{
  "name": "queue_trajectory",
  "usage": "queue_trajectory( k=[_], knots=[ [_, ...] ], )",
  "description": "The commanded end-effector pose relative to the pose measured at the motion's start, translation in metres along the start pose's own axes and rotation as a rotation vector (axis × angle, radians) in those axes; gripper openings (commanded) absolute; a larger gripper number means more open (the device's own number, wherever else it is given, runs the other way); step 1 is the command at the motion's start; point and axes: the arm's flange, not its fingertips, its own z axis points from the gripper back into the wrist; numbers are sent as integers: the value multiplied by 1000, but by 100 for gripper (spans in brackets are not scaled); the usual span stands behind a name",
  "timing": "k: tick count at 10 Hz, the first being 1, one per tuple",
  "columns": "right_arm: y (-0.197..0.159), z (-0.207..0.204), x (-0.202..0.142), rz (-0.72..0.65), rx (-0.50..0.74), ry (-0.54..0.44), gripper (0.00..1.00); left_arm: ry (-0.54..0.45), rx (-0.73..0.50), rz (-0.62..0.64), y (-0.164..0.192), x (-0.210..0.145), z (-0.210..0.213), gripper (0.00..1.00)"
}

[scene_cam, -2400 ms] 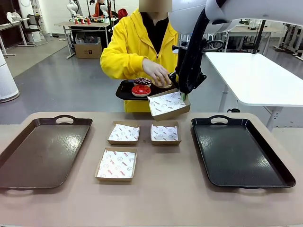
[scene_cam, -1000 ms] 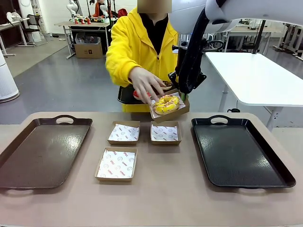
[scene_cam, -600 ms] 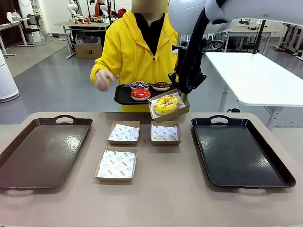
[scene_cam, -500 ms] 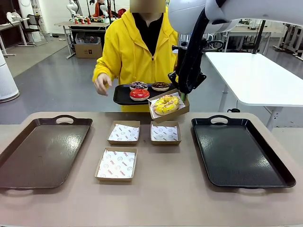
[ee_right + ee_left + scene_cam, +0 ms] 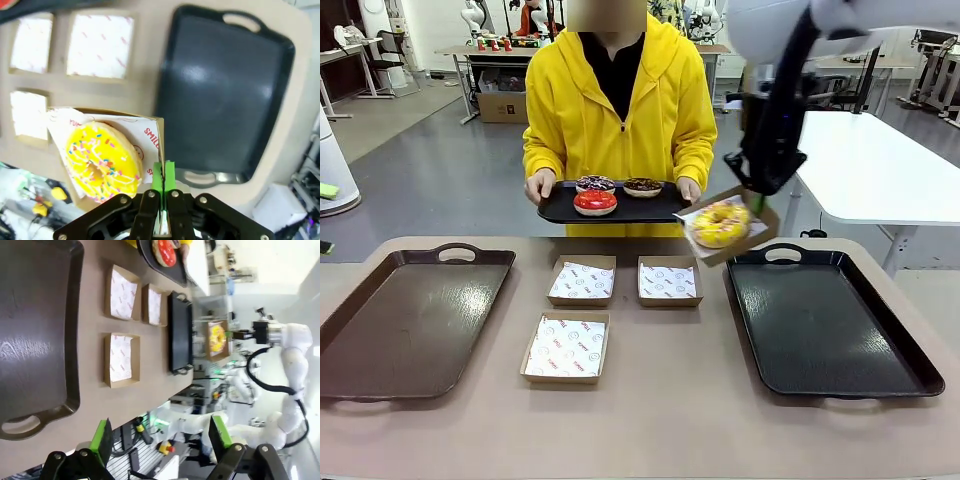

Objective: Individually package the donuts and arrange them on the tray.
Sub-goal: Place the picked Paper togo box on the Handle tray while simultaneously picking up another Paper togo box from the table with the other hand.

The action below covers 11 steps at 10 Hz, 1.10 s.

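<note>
Beige bench (image 5: 670,420) carried a brown tray (image 5: 400,320), a black tray (image 5: 820,330) and three empty lined boxes (image 5: 582,281). Aloft near the black tray's far corner, the right fingers (image 5: 757,203) were clamped shut on the rim of a fourth box (image 5: 762,222) holding the yellow donut (image 5: 720,222). The left fingers (image 5: 161,430) gaped wide, gripping nothing. Across, a person's hands (image 5: 540,185) held a small tray (image 5: 620,211) bearing the other three donuts (image 5: 595,201).

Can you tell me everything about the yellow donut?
The yellow donut is a ring with a hole in the middle, covered in shiny yellow icing and little coloured sprinkles. It looks whole, with no bites. It lies in a shallow, paper-lined cardboard box that tilts a bit. The right gripper pinches the box's edge and holds it up in the air, near the corner of the black tray.
</note>
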Motion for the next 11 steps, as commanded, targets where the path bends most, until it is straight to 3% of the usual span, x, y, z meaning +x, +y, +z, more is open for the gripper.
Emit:
queue_trajectory(
  k=[1,4,8,11],
  knots=[
    [-44,-12,-28,-8,-22,-32,1,62,200,2,-39,1,-34,100],
    [-86,-31,-60,-86,54,-46,1,89,484,-30,-79,8,-102,100],
    [-115,-69,-96,-228,128,-22,1,137,660,-74,-85,14,-190,100],
    [-125,-82,-106,-280,132,-9,1,77,779,-55,-83,14,-245,100]
  ],
)
